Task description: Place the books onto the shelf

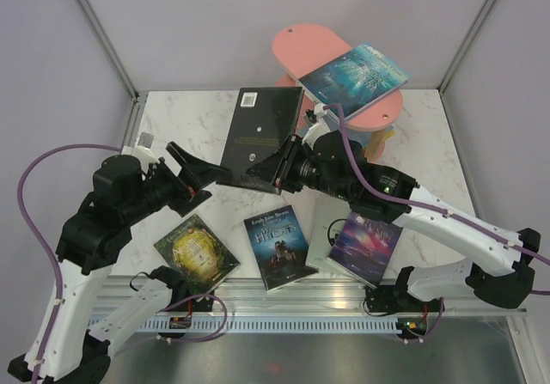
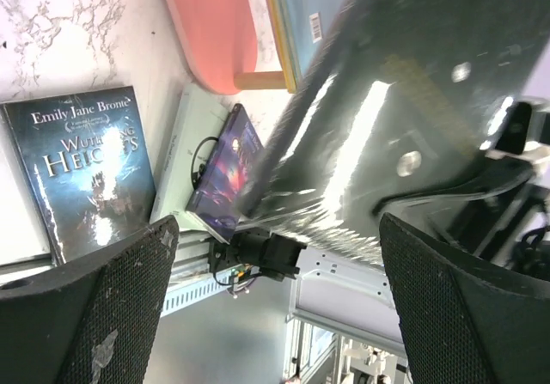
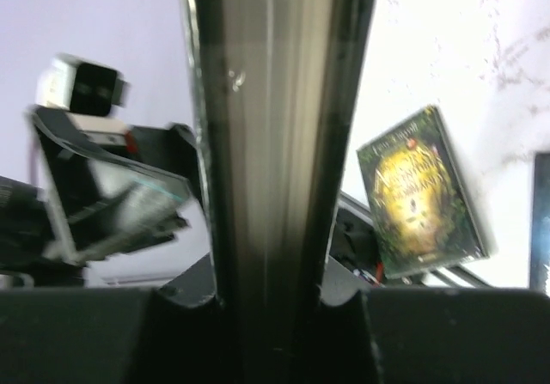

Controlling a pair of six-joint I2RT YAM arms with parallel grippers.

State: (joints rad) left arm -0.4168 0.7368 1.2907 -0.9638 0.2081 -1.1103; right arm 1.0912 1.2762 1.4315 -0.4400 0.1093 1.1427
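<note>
A: What did the right pincer [image 1: 277, 165] hold?

B: It was closed on the dark book [image 1: 262, 131], at the book's near edge. In the right wrist view the book's thin edge [image 3: 275, 143] stood between the two fingers.

A: And where was this book?

B: It was held tilted over the back part of the desk [image 1: 172, 118], just in front of the shelf [image 1: 296, 45].

A: Was the left pincer [image 1: 219, 184] gripping something?

B: No, it was wide open and held nothing. Its tips were just beside the near left corner of the dark book. Whether they touched it, I could not tell.

A: Where were the other books?

B: The teal book [image 1: 354, 79] lay on the top board of the shelf, and one corner went over the rim. Four lay on the near part of the desk: the green book [image 1: 196, 251] on the left, the blue book [image 1: 277, 245] in the middle, the purple book [image 1: 365, 245] on the right, under the right arm, and a pale book partly beneath the purple one.
</note>
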